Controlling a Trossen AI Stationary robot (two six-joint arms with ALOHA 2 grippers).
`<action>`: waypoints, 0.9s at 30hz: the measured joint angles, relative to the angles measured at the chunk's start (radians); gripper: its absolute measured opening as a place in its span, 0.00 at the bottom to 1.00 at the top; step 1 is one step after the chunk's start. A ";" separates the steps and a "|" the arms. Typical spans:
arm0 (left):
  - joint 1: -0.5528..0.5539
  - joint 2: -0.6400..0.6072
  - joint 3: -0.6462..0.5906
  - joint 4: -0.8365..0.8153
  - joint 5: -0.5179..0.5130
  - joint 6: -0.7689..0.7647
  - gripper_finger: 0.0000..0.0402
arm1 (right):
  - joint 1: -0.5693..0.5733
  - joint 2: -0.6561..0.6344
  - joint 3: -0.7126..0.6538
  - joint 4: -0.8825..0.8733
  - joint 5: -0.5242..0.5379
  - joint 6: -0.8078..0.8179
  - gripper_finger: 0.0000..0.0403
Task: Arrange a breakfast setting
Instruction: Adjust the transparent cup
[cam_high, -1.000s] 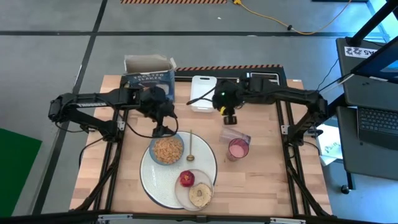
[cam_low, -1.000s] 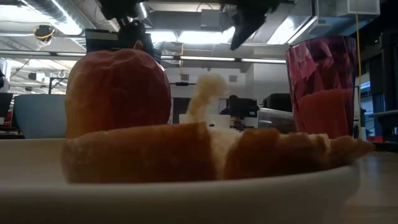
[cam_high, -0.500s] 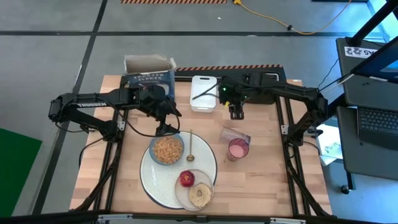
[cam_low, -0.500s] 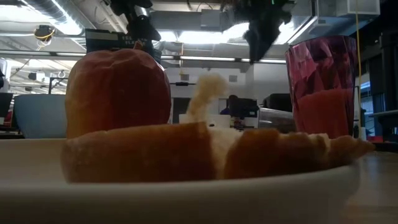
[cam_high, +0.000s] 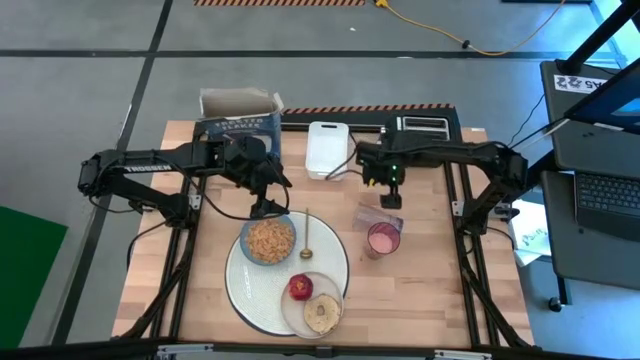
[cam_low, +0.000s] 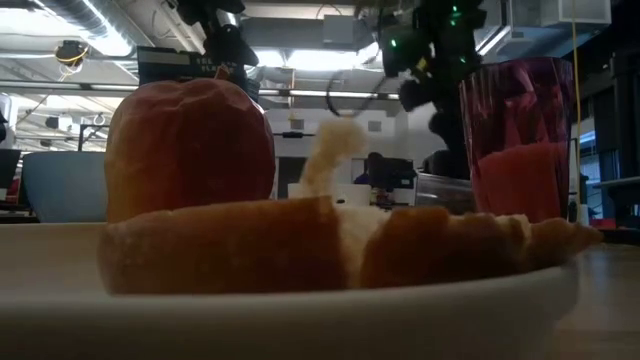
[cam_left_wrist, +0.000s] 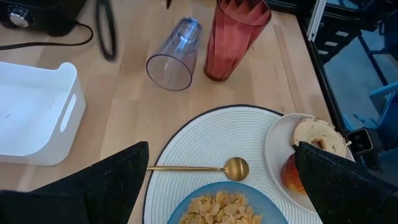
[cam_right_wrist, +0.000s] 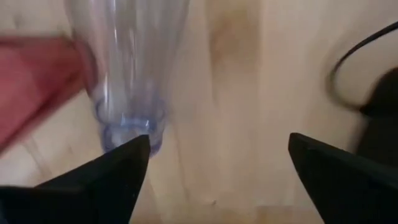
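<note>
Two hands (cam_high: 391, 199) (cam_high: 262, 207) wide over table (cam_high: 420, 290)

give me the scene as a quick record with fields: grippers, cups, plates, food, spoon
left gripper: open, above the blue bowl's far rim
right gripper: open, over the fallen clear cup's base
clear cup: on its side on the table
red cup: upright beside it
blue bowl: cereal, on white plate
cream plate: apple, bread round
spoon: on white plate

The wooden bench (cam_high: 420, 290) carries a big round white plate (cam_high: 247, 293), a red cup (cam_high: 382, 240) standing, a clear cup (cam_high: 380, 217) lying beside it, a white tray (cam_high: 325, 150), a toaster (cam_high: 422, 125) and a cereal box (cam_high: 238, 117).
</note>
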 joint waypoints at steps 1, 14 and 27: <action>0.000 0.000 0.000 0.000 0.000 0.000 0.97 | 0.000 0.000 -0.023 -0.001 -0.003 0.000 0.97; 0.000 0.000 0.000 0.001 -0.001 0.000 0.97 | 0.040 -0.007 -0.059 0.061 -0.141 0.019 0.91; 0.002 0.187 0.001 0.023 0.082 -0.023 0.97 | 0.142 -0.016 -0.059 0.281 -0.164 0.066 0.91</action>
